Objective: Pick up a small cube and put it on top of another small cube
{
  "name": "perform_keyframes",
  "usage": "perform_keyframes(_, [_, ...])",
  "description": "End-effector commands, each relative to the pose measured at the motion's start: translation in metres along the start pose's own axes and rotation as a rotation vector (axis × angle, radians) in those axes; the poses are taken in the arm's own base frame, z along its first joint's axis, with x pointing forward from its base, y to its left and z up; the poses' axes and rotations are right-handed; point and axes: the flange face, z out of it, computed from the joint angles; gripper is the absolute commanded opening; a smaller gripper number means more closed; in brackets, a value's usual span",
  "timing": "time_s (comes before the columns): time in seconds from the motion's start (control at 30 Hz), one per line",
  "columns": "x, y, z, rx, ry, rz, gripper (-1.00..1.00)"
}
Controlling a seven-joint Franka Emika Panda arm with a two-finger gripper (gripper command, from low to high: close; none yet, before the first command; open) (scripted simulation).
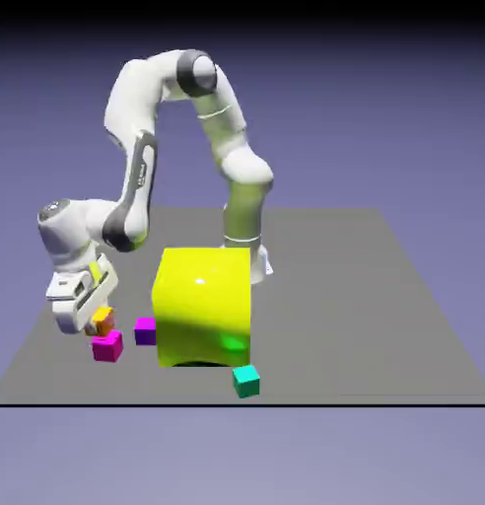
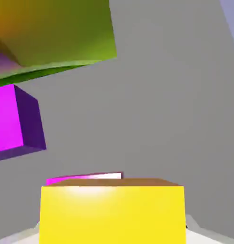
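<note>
Grey tabletop (image 1: 384, 296) under a violet backdrop frames our small orange cube (image 1: 103, 320), pinched between the well-parted jaws of the gripper (image 1: 97, 321) and hanging just above the magenta-pink cube (image 1: 107, 345) — only a pink sliver (image 2: 83, 177) peeks past it in the hand view. We judge the placing step is in hand; next we need a square, gentle lowering, then release. Purple cube (image 1: 145, 330), big yellow block (image 1: 205, 306) and teal cube (image 1: 246, 380) sit beside.
</note>
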Motion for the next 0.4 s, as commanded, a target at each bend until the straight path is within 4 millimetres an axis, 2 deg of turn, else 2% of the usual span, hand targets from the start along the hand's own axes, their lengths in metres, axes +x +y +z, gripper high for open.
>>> perform_keyframes(0.0, [-0.006,-0.004,-0.007,-0.012,0.014,0.012,-1.00])
perform_keyframes(0.03, [-0.012,-0.009,-0.014,-0.025,0.029,0.024,-1.00])
perform_keyframes(0.1, [-0.013,-0.010,-0.016,-0.027,0.031,0.026,-1.00])
perform_keyframes(0.23, [-0.013,-0.005,0.047,-0.027,0.031,0.027,-1.00])
perform_keyframes(0.27, [-0.013,-0.005,0.054,-0.027,0.031,0.026,-1.00])
perform_keyframes(0.3, [-0.013,-0.005,0.054,-0.027,0.031,0.026,1.00])
perform_keyframes(0.33, [-0.013,-0.005,0.054,-0.027,0.031,0.026,1.00])
perform_keyframes(0.37, [-0.013,-0.005,0.038,-0.027,0.031,0.027,1.00])
